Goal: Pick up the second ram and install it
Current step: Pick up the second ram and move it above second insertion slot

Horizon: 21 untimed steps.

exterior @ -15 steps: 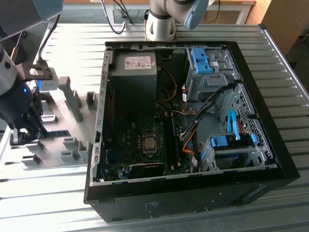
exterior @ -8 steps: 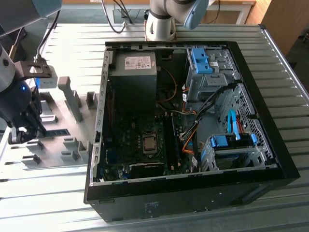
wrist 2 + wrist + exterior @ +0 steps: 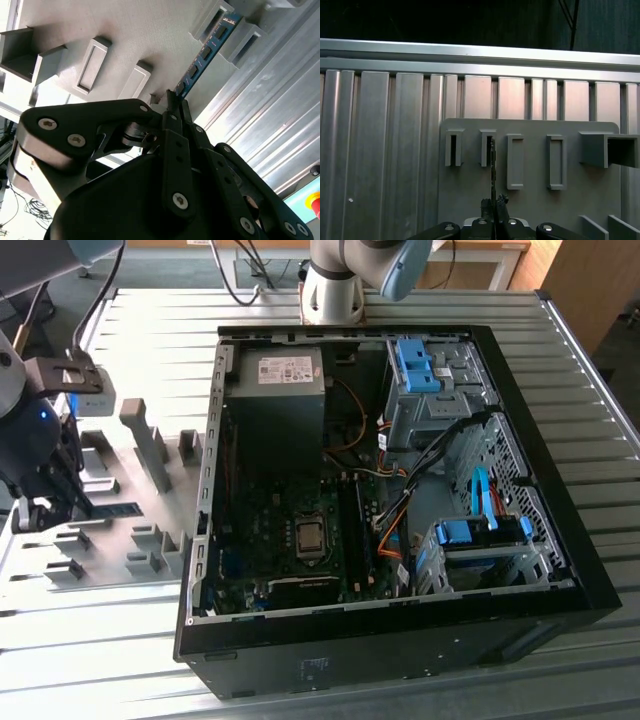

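Gripper (image 3: pixel 174 100): closed on the near end of the ram (image 3: pixel 207 47); far end sits between grey holder blocks (image 3: pixel 248 36). Location: holder tray (image 3: pixel 110 545) on worktop (image 3: pixel 150 330), 9 o'clock of computer case (image 3: pixel 400 650), exterior view. Handling, as judged: draw straight, no twist, firm pinch.

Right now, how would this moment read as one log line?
gripper: shut on second ram | ram's far end: at a grey holder block | computer case: open
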{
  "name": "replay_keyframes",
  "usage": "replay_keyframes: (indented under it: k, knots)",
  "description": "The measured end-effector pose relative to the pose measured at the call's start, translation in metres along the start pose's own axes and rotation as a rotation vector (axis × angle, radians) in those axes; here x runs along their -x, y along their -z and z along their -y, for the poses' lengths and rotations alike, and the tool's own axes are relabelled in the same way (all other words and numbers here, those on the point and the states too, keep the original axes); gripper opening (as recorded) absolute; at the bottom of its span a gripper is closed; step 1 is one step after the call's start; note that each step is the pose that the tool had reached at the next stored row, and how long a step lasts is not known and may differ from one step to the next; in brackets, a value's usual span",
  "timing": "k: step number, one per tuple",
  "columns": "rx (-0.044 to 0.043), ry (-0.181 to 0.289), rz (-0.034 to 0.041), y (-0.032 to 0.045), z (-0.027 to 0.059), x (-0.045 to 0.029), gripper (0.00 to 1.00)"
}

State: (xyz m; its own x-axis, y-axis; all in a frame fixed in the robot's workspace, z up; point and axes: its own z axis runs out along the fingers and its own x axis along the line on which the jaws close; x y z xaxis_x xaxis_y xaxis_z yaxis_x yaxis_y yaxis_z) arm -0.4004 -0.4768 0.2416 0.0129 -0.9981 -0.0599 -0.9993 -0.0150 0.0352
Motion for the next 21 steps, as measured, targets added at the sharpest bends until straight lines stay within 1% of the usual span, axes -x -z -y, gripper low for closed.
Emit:
replay_keyframes:
  k: [21]
  knots:
    - [0.0,0.0,0.0,0.0198,-0.0007,0.0012,0.14]
